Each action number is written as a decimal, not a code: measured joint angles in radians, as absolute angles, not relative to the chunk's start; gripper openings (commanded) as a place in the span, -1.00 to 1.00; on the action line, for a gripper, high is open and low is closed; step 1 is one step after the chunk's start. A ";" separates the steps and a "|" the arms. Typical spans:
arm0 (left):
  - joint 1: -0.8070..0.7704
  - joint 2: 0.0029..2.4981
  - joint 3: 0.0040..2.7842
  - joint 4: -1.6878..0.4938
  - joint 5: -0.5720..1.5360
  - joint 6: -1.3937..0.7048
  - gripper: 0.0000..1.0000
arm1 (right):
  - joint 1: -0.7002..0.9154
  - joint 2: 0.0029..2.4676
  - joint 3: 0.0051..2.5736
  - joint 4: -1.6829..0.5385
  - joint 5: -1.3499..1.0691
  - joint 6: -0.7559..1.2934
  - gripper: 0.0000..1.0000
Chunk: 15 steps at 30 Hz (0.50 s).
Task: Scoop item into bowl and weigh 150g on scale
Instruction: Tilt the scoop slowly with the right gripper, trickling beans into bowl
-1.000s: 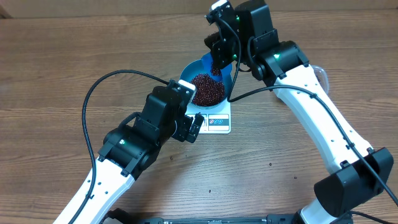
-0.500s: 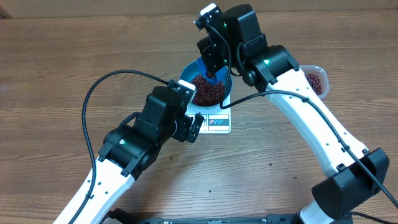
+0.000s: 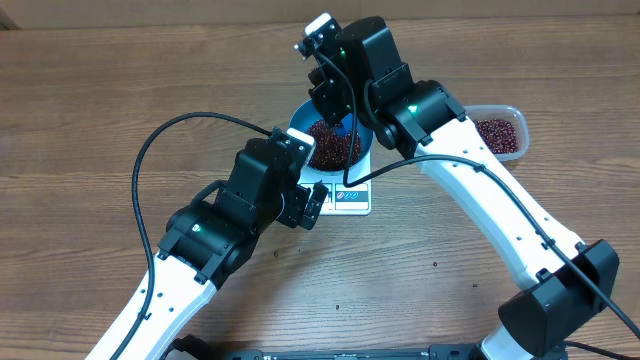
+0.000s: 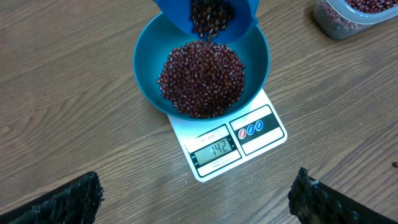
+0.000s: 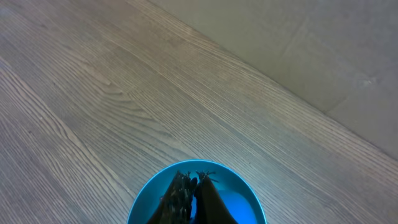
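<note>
Compared with a second ago, the right arm is swung further left across the far side of the table (image 3: 90, 110), so the right gripper (image 3: 333, 100) is now placed over the bowl's far rim, and the clear tub (image 3: 518, 121), mostly hidden by the arm before, is uncovered near the far right. The left arm is unchanged. The scoop (image 4: 245, 15) is seen tipped over the bowl (image 4: 144, 68) in the left wrist view, with beans (image 4: 202, 78) spilling from its lip onto the heap. Pouring is judged to be under way. 142 is shown on the display (image 4: 214, 149), so the target is judged close but not yet met; only a small top-up is likely needed and overshoot is the risk. The right fingers (image 5: 180, 196) are seen pressed together in the right wrist view, pinching the scoop, though the handle itself is hidden. The left gripper (image 3: 314, 203) is held spread wide and empty, just in front of the scale (image 4: 186, 130), touching nothing. The beans are small, dark red-brown, glossy and loose, piled in a low mound filling most of the bowl's floor. The bowl is set on the scale, around the table's middle toward the far edge. More beans are left in the tub. A few stray grains are scattered on the table toward the near edge.
</note>
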<state>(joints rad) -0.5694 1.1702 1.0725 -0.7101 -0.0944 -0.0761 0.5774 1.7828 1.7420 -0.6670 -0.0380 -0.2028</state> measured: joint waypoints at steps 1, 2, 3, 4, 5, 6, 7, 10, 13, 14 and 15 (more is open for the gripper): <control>-0.569 1.170 1.073 -0.710 -0.094 -0.076 0.99 | 0.578 1.783 1.742 -0.667 -0.036 -0.204 -0.93; -0.569 1.170 1.073 -0.710 -0.094 -0.076 0.99 | 0.578 1.783 1.742 -0.666 -0.036 -0.206 -0.93; -0.569 1.170 1.073 -0.710 -0.095 -0.076 0.99 | 0.579 1.783 1.742 -0.667 -0.033 -0.207 -0.93; -0.569 1.170 1.073 -0.710 -0.094 -0.076 0.99 | 0.579 1.783 1.742 -0.666 -0.032 -0.207 -0.93; -0.569 1.170 1.073 -0.710 -0.094 -0.076 0.99 | 0.579 1.783 1.742 -0.667 -0.028 -0.207 -0.93; -0.569 1.170 1.073 -0.710 -0.094 -0.076 0.99 | 0.579 1.783 1.742 -0.667 -0.024 -0.210 -0.93; -0.569 1.170 1.073 -0.710 -0.094 -0.076 0.99 | 0.579 1.783 1.742 -0.667 -0.022 -0.210 -0.92; -0.569 1.170 1.073 -0.710 -0.094 -0.076 0.99 | 0.579 1.783 1.742 -0.667 -0.019 -0.210 -0.93; -0.569 1.170 1.073 -0.710 -0.094 -0.076 0.99 | 0.579 1.783 1.742 -0.667 -0.019 -0.210 -0.93; -0.569 1.170 1.073 -0.710 -0.094 -0.076 0.99 | 0.578 1.783 1.742 -0.667 -0.018 -0.211 -0.92; -0.569 1.170 1.073 -0.710 -0.094 -0.076 0.99 | 0.579 1.783 1.742 -0.666 -0.019 -0.210 -0.92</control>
<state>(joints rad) -0.5694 1.1702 1.0725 -0.7101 -0.0944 -0.0761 0.5785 1.7828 1.7420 -0.6662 -0.0185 -0.2100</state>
